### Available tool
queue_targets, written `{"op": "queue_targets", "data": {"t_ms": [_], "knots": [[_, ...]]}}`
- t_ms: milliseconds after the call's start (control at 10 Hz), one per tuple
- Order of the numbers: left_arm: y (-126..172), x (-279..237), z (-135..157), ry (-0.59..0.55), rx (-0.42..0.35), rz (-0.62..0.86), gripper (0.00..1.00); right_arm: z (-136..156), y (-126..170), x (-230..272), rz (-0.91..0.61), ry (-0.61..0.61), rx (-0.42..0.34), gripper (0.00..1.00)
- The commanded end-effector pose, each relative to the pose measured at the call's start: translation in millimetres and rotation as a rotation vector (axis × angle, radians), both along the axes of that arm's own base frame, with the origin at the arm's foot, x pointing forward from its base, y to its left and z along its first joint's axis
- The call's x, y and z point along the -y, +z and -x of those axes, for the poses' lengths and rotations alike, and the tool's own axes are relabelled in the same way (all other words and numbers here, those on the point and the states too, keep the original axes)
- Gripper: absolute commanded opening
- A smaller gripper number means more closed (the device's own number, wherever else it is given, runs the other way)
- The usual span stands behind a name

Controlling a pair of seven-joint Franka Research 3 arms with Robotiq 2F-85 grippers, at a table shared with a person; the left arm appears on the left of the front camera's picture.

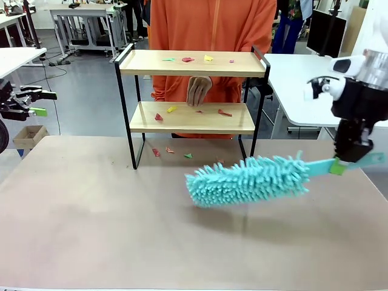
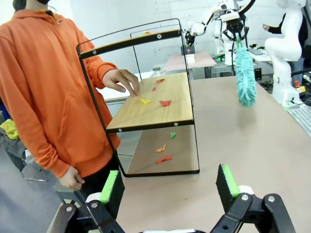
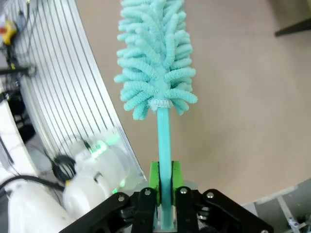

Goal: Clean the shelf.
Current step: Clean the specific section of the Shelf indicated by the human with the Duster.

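At the desk's [image 1: 91,212] right side, my right pincer [image 1: 343,165] is clenched on the thin handle [image 3: 164,131] of a teal microfibre duster [image 1: 248,180], gripping near the handle's middle. The fluffy head hangs just above the desk, in front of the shelf [image 1: 145,63] and apart from it. My left pincer [image 1: 35,104] is released, jaws wide, holding nothing, well off to the left. The shelf stands at the far middle of the desk, with coloured paper scraps [image 1: 188,59] on both boards and a few more on the desk beneath it.

Risks, as I judge them:
- The person's hand [image 1: 199,91] sits over the lower board. A sweep there could strike it; the top board first looks safer.
- Long head, grip mid-handle: pressure against a board may twist the handle between my pads, and the head would droop.
- The shelf looks light and nothing steadies it. A hard push could slide or tip it toward the person.
- The black frame uprights could snag the fibres on entry.
- A fast stroke would scatter scraps off the far edge rather than gather them.
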State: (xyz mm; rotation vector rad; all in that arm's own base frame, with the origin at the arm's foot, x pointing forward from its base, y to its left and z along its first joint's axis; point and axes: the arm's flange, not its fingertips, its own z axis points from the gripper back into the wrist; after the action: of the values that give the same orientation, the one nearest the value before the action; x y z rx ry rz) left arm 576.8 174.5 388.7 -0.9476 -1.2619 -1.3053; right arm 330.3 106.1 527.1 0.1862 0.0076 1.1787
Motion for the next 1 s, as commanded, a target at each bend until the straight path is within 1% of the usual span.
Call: {"op": "queue_targets", "data": {"t_ms": [0, 200, 400, 500, 600, 700, 800, 900], "knots": [[3.1, -0.1, 2.4, 0.000, 0.004, 0.003, 1.00, 15.5, 7.7, -39.0, -0.086, -0.130, 0.082, 0.13], [3.1, -0.1, 2.4, 0.000, 0.004, 0.003, 1.00, 25.3, 3.7, -87.1, -0.133, -0.287, 0.137, 0.13], [3.1, -0.1, 2.4, 0.000, 0.004, 0.003, 1.00, 32.6, -8.0, -135.3, -0.147, -0.415, 0.224, 0.13], [3.1, -0.1, 2.4, 0.000, 0.004, 0.003, 1.00, 37.0, -12.6, -156.3, -0.181, -0.417, 0.262, 0.13], [3.1, -0.1, 2.4, 0.000, 0.004, 0.003, 1.00, 42.9, -12.0, -166.6, -0.213, -0.372, 0.245, 0.13], [3.1, -0.1, 2.4, 0.000, 0.004, 0.003, 1.00, 47.4, -1.7, -160.8, -0.236, -0.300, 0.195, 0.13], [3.1, -0.1, 2.4, 0.000, 0.004, 0.003, 1.00, 43.0, -5.4, -158.8, -0.173, -0.386, 0.238, 0.13], [3.1, -0.1, 2.4, 0.000, 0.004, 0.003, 1.00, 43.0, -5.4, -158.8, -0.173, -0.386, 0.238, 0.13]]}}
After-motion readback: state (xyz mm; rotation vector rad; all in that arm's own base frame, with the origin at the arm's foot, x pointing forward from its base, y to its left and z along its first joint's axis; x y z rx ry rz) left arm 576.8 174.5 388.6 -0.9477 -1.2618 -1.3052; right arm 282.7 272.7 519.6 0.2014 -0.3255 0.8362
